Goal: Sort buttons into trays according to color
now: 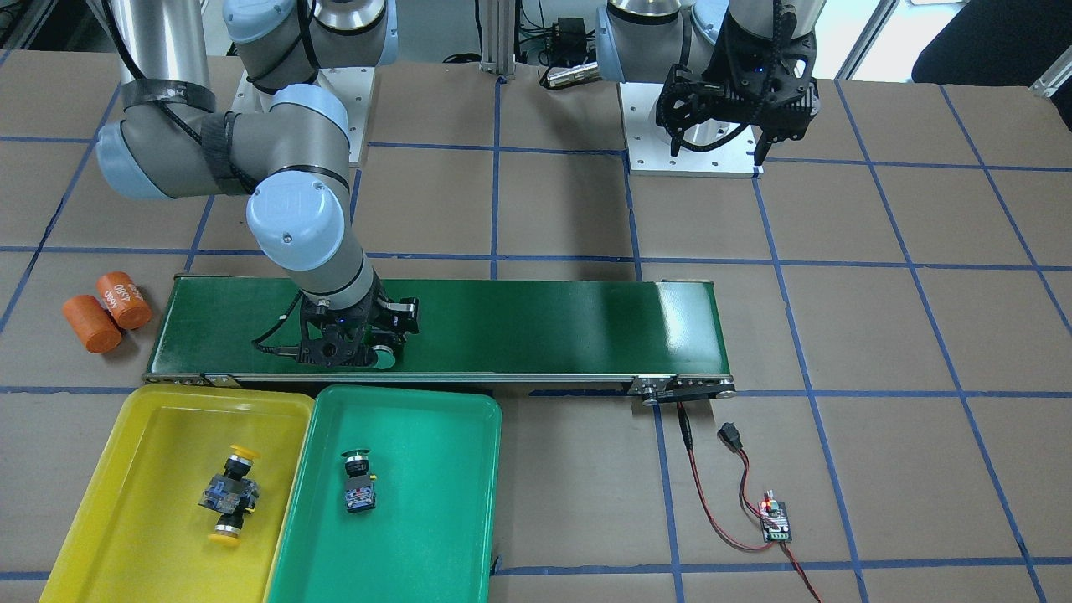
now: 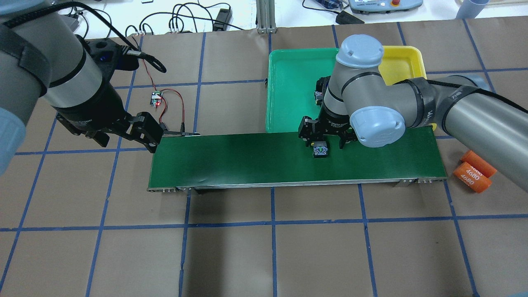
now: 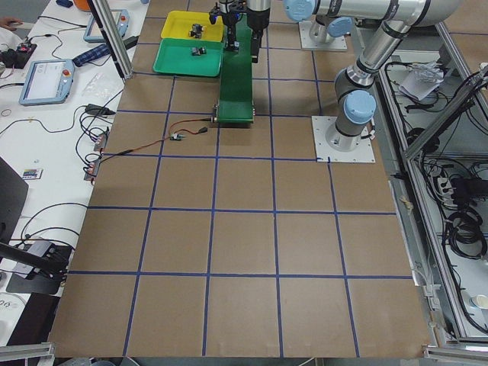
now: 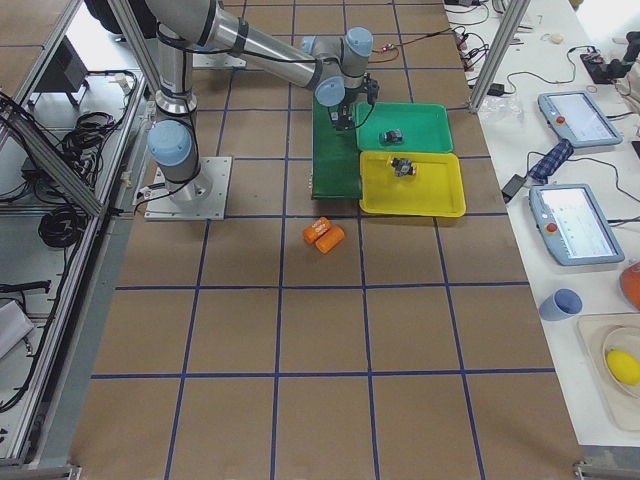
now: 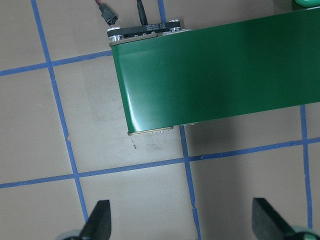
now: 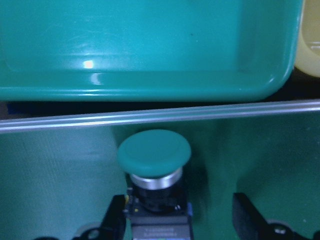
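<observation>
A green-capped button (image 6: 154, 150) lies on the dark-green conveyor belt (image 2: 247, 159), its grey-blue block (image 2: 320, 149) showing in the overhead view. My right gripper (image 6: 181, 222) is open and straddles this button low over the belt; its left finger is close to the body, the right finger apart. Another green button (image 1: 358, 481) lies in the green tray (image 1: 419, 519). Two yellow buttons (image 1: 230, 496) lie together in the yellow tray (image 1: 126, 502). My left gripper (image 5: 181, 225) is open and empty, high above the belt's other end.
Two orange cylinders (image 1: 109, 310), one marked 4680, lie on the table past the belt's end near the yellow tray. A small controller board (image 1: 775, 521) with red and black wires lies by the belt's motor end. Both trays sit side by side against the belt's far side.
</observation>
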Controlling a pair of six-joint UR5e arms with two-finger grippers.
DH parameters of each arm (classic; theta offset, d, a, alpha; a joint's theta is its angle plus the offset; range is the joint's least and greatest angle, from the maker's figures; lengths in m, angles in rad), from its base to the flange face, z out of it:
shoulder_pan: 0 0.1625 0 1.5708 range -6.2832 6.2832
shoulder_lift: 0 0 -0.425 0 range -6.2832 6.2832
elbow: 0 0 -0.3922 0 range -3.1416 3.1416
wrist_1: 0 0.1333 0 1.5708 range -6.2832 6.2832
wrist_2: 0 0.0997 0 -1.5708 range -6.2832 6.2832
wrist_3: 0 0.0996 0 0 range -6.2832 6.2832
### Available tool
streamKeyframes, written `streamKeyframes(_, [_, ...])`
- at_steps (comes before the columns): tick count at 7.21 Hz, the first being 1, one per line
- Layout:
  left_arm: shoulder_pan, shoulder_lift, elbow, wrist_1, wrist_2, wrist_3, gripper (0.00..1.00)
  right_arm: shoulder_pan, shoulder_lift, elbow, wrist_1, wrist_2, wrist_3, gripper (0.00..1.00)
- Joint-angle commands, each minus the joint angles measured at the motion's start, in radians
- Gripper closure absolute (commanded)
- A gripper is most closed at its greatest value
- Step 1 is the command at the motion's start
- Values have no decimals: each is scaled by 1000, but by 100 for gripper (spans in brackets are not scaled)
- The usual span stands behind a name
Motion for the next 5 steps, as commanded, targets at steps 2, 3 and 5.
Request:
streamKeyframes(2, [0, 0, 0, 0, -1, 0, 0, -16, 8, -73, 3, -48, -15, 89])
streamKeyframes(3, [0, 0, 0, 0, -2, 0, 0, -17, 43, -156, -6, -40, -48, 90])
streamKeyframes(5, [0, -3, 0, 0, -2, 0, 0, -19, 246, -388, -2, -45, -62, 89])
